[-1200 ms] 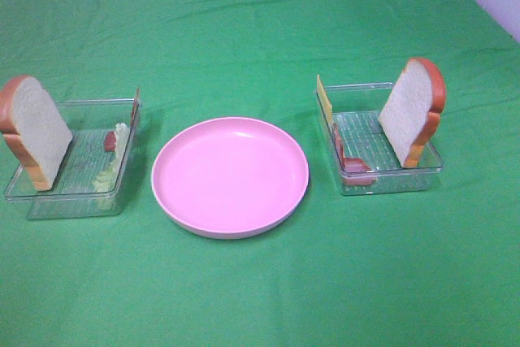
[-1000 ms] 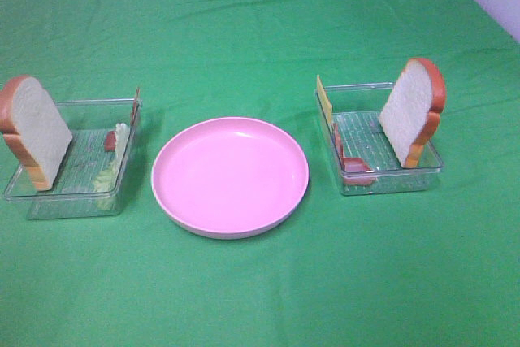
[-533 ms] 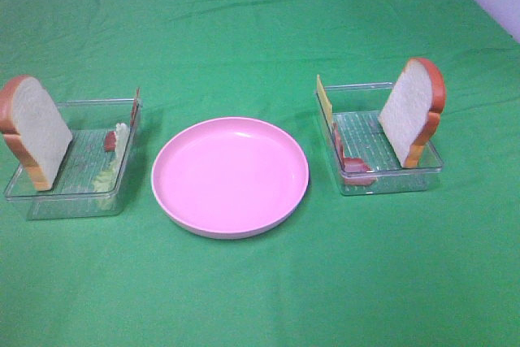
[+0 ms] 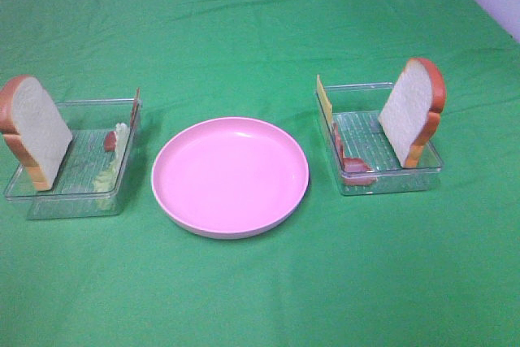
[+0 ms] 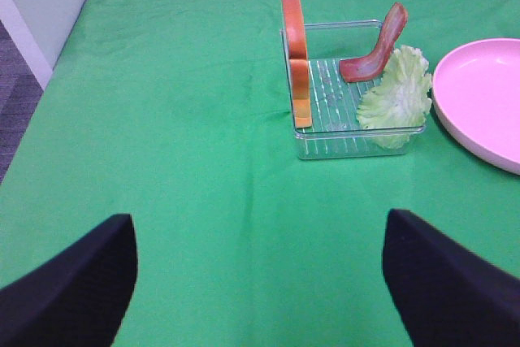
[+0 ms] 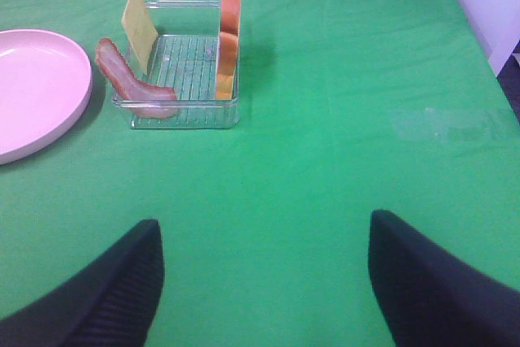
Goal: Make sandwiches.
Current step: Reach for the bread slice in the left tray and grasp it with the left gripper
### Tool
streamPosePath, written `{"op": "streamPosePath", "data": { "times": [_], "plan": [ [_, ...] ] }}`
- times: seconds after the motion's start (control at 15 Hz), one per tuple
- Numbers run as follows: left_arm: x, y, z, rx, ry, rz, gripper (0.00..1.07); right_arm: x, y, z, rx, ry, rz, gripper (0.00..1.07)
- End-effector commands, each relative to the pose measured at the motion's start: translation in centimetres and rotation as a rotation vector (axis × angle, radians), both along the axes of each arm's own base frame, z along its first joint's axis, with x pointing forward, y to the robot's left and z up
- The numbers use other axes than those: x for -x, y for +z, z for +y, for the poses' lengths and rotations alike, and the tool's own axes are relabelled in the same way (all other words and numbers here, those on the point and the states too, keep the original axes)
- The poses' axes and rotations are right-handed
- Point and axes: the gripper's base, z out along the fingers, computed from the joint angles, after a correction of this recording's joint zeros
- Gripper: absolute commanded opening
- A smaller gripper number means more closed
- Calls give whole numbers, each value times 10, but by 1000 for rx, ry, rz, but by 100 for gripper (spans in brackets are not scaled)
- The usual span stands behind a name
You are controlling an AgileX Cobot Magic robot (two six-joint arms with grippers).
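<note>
No stacked sandwich shows; the parts stand apart in two clear trays. The left tray point(image 4: 49, 205) holds an upright bread slice point(image 4: 36, 132), pale green lettuce point(image 4: 106, 175) and a bacon strip point(image 4: 109, 141). The left wrist view shows that bread point(image 5: 296, 46), lettuce point(image 5: 398, 91) and bacon point(image 5: 374, 50). The right tray point(image 4: 390, 183) holds an upright bread slice point(image 4: 410, 115), yellow cheese point(image 4: 324, 99) and bacon point(image 4: 357, 166), also in the right wrist view: bread point(image 6: 229, 30), cheese point(image 6: 140, 26), bacon point(image 6: 130, 87). My left gripper point(image 5: 258, 219) and right gripper point(image 6: 264, 221) are open, empty, well short of the trays.
A round pink plate point(image 4: 230, 229) sits between the trays with nothing on it. Green cloth point(image 4: 260, 30) covers the table. The cloth's edge and the floor show in the left wrist view point(image 5: 24, 62) and the right wrist view point(image 6: 504, 62).
</note>
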Motion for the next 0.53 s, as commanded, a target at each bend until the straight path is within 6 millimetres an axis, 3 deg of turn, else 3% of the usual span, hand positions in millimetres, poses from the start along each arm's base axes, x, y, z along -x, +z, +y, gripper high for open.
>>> {"op": "streamPosePath", "data": {
  "times": [0.07, 0.53],
  "plan": [
    [3, 0, 0, 4, 1, -29, 79, 1, -1, 0, 3, -4, -21, 68],
    [3, 0, 0, 4, 1, -29, 79, 1, -1, 0, 3, -4, -21, 68]
  ]
}}
